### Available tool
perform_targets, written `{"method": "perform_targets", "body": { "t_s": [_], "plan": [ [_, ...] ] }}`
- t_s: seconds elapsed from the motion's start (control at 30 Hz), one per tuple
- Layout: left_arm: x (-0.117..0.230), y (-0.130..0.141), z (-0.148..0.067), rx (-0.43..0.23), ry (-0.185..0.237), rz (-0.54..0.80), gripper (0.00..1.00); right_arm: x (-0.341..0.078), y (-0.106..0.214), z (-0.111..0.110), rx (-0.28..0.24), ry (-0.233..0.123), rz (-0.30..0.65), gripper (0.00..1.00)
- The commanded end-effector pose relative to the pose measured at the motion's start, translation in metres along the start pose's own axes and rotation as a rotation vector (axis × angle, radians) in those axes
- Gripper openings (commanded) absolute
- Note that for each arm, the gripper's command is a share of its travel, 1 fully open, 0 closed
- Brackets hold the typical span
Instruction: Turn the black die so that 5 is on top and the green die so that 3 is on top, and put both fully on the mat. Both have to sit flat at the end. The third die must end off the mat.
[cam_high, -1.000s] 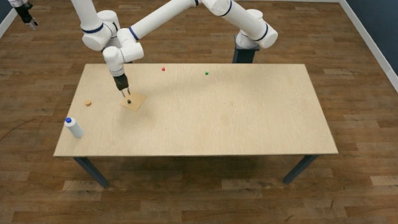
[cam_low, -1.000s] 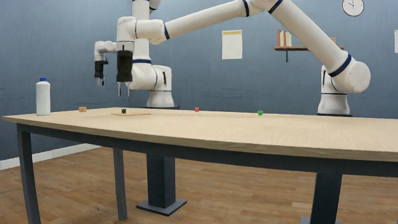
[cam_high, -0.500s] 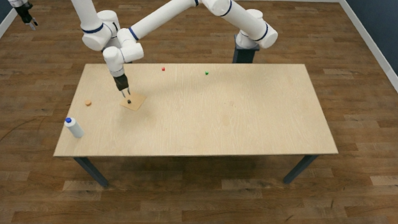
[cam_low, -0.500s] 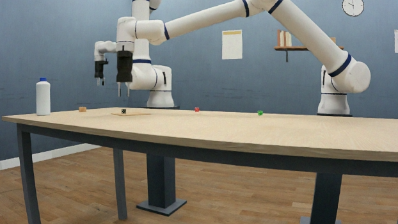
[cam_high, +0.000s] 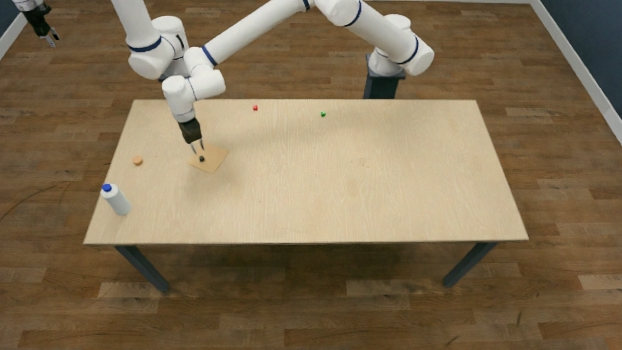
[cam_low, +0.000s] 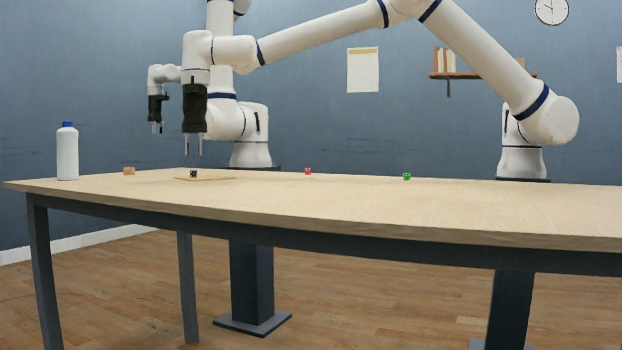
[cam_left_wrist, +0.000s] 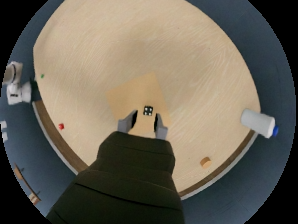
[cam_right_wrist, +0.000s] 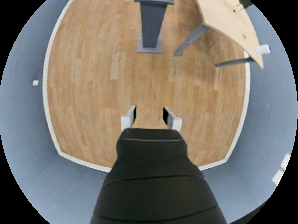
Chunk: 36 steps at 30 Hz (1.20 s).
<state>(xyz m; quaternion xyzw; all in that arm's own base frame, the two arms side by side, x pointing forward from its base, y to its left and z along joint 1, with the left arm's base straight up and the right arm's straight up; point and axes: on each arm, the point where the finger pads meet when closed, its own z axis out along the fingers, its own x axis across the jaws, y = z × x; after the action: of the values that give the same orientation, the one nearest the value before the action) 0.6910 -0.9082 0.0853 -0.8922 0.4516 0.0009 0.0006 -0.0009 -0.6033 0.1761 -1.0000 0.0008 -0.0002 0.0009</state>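
Top: black die on mat, left gripper above; green die off it.
Exterior: left fingers parted, nothing held.
Left wrist: black die likely light, stiff, maybe slick; pinch opposite side faces, mid-height.
Right wrist: right gripper spread wide, unladen, over floor.
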Motion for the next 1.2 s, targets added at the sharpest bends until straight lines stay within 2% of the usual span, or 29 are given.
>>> {"method": "perform_targets", "body": {
  "t_s": [0.0, 0.7, 1.17],
  "plan": [
    [0.001, 0.0, 0.004, 0.0, 0.002, 0.0, 0.7, 0.0, 0.001, -0.001, -0.002, 0.0, 0.0, 1.0],
    [0.001, 0.0, 0.031, 0.0, 0.002, 0.0, 0.7, 0.0, 0.001, -0.001, -0.002, 0.0, 0.0, 1.0],
    [0.001, -0.001, 0.036, 0.0, 0.002, 0.0, 0.7, 0.0, 0.001, -0.001, -0.002, 0.0, 0.0, 1.0]
  ]
}}
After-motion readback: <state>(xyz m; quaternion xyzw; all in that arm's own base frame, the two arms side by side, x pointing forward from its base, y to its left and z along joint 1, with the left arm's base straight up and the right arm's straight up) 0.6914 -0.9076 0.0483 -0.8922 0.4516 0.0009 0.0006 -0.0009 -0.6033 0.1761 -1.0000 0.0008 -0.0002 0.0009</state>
